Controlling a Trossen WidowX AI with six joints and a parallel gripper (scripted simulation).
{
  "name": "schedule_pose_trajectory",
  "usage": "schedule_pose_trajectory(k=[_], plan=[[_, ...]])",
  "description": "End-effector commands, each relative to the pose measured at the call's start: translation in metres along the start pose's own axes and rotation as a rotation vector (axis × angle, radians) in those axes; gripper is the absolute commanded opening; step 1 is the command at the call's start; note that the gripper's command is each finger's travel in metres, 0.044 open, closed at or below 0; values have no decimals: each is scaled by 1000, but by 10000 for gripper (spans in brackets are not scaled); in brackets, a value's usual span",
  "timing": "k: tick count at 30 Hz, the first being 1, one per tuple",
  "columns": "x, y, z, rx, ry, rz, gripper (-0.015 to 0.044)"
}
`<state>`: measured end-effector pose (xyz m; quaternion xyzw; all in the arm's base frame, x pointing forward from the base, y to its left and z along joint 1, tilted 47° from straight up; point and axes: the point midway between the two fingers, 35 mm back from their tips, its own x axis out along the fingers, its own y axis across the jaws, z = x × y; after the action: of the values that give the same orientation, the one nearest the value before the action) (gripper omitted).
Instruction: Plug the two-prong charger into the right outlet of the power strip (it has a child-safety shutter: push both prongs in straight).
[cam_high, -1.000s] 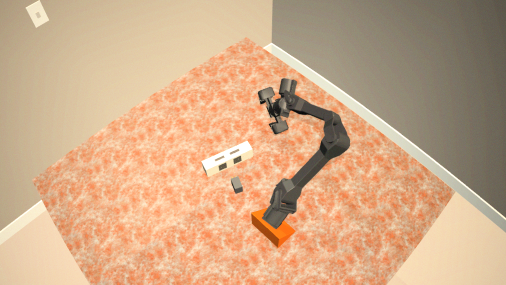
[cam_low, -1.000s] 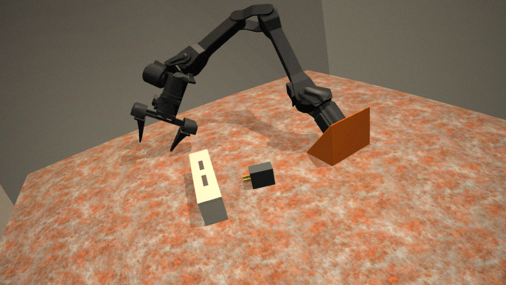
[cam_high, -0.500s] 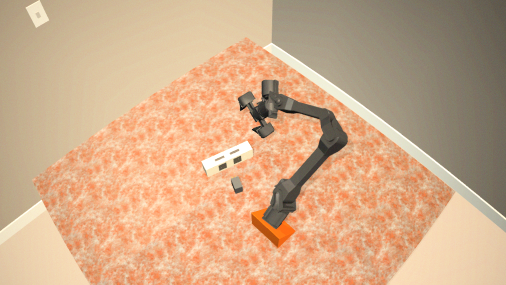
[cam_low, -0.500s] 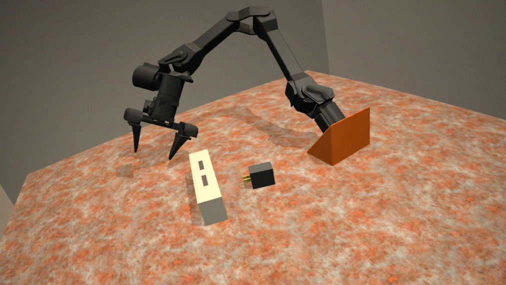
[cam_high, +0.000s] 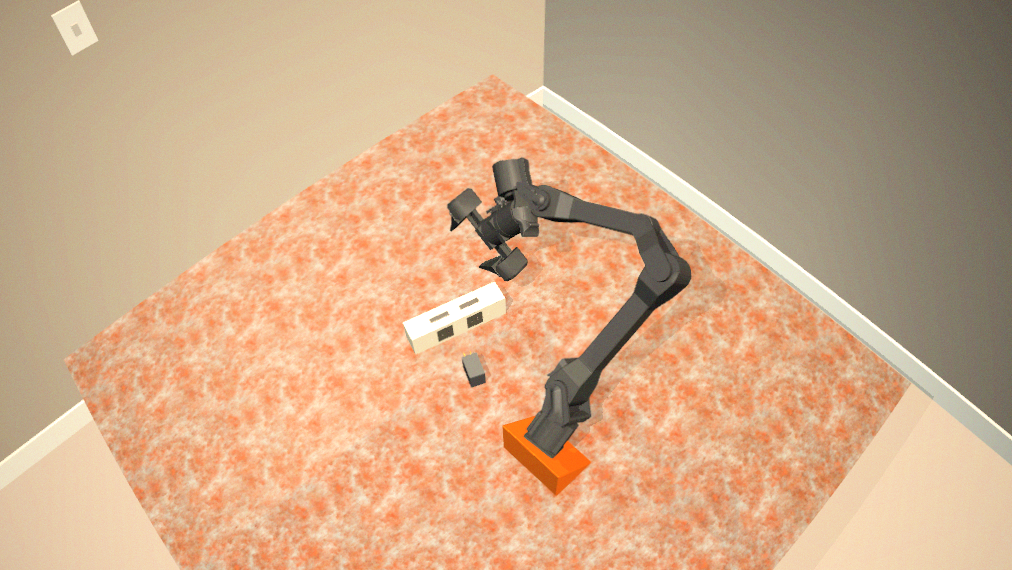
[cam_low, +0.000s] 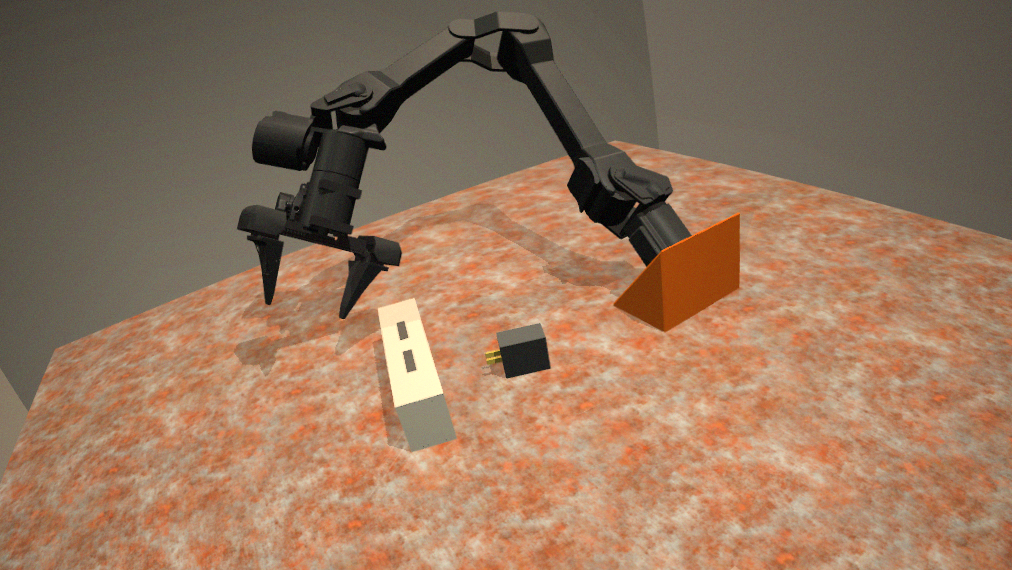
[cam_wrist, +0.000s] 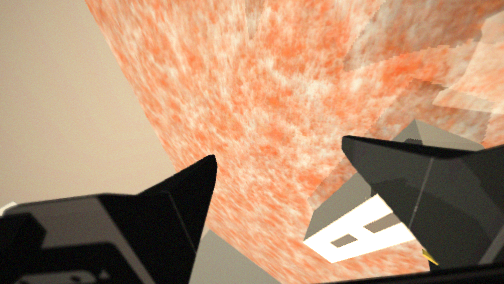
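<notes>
orange-mottled tabletop (cam_high: 283, 424) (cam_low: 637, 460) (cam_wrist: 260, 100), boxy white power strip (cam_high: 453, 316) (cam_low: 419, 375) (cam_wrist: 325, 251), dark block charger (cam_high: 473, 370) (cam_low: 525, 351) with brassy prongs (cam_low: 492, 357) (cam_wrist: 429, 257), black end effector (cam_high: 474, 247) (cam_low: 305, 311) (cam_wrist: 277, 151) spread wide

Matt black plastic-looking charger (cam_high: 473, 369) (cam_low: 524, 351) with shiny, brass-like metal prongs (cam_low: 493, 357) (cam_wrist: 429, 257).

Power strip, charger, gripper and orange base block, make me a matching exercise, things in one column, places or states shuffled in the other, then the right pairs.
Things:
1. Power strip
2. Charger
3. Gripper
4. Orange base block

Places or states:
A. Under the arm's foot
B. Open, holding nothing
C. White, with two slots on top
D. Unplugged, its brass-coloured prongs bare

Pairs: 1-C, 2-D, 3-B, 4-A
</notes>
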<state>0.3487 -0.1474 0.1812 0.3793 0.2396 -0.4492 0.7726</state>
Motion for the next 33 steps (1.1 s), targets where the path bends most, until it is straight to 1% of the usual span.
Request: schedule_pose_trajectory(k=[1, 12, 20, 24, 33], plan=[[0, 0, -21, -41, 46, -23, 440], [1, -15, -81, -182, 151, -139, 440], [0, -26, -111, -286, 206, -202, 440], [3, -25, -126, -291, 239, -194, 440], [-4, -56, -156, -452, 269, -337, 440]])
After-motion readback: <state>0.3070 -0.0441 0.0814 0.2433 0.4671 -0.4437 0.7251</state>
